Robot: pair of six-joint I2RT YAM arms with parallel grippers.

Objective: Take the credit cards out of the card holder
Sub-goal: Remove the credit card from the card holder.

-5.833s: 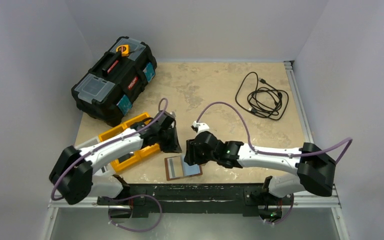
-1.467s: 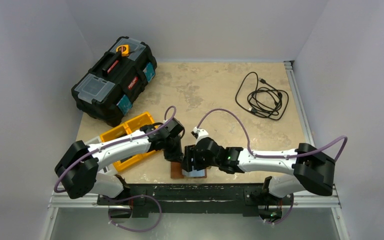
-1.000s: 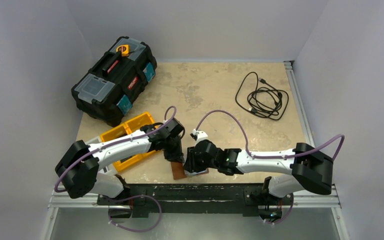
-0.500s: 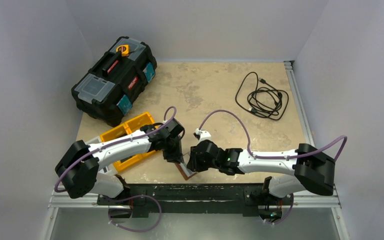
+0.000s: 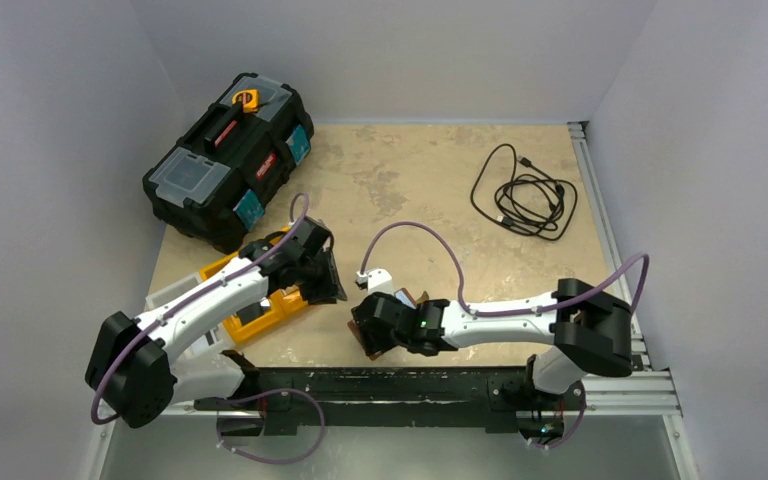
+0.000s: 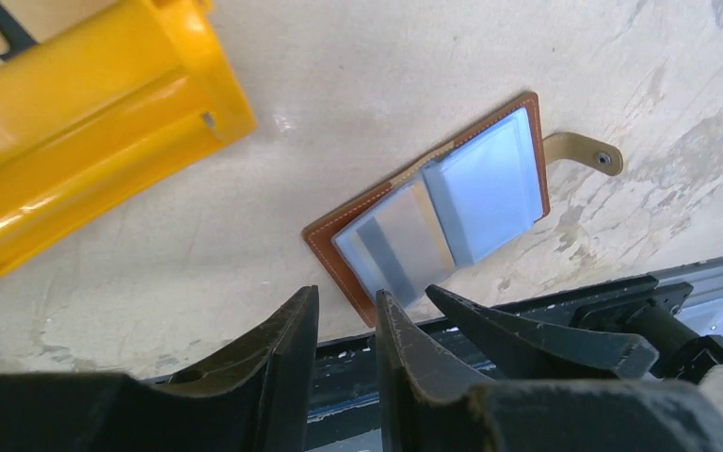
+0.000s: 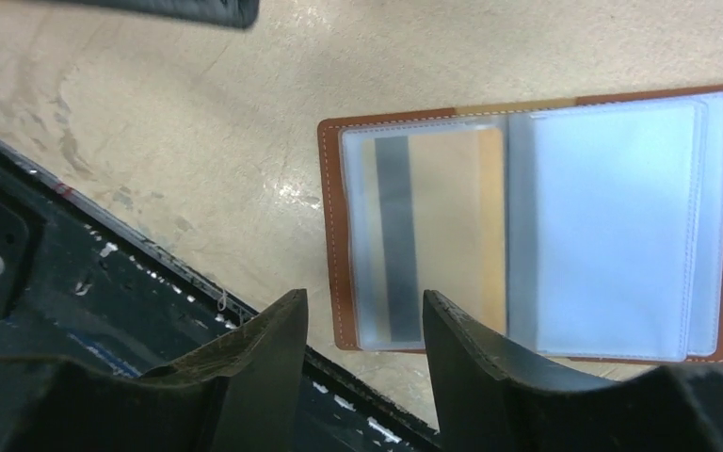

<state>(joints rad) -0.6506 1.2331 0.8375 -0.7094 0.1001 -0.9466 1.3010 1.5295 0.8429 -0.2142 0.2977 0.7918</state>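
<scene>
1. Toolbox [image 5: 225,160], black, sat at the far left of the table [image 5: 430,170], with an orange tray [image 6: 85,122] nearer the arms.
2. Left gripper [image 6: 344,367] hung near the tray, its jaws a little apart and empty.
3. Card holder [image 6: 452,202] lay spread open and flat by the table's near edge, with a striped card [image 7: 428,226] tucked in one clear sleeve.
4. Right gripper [image 7: 362,363] hovered over the holder, jaws parted, gripping nothing.
5. Coiled black cable [image 5: 522,195] lay far right.
</scene>
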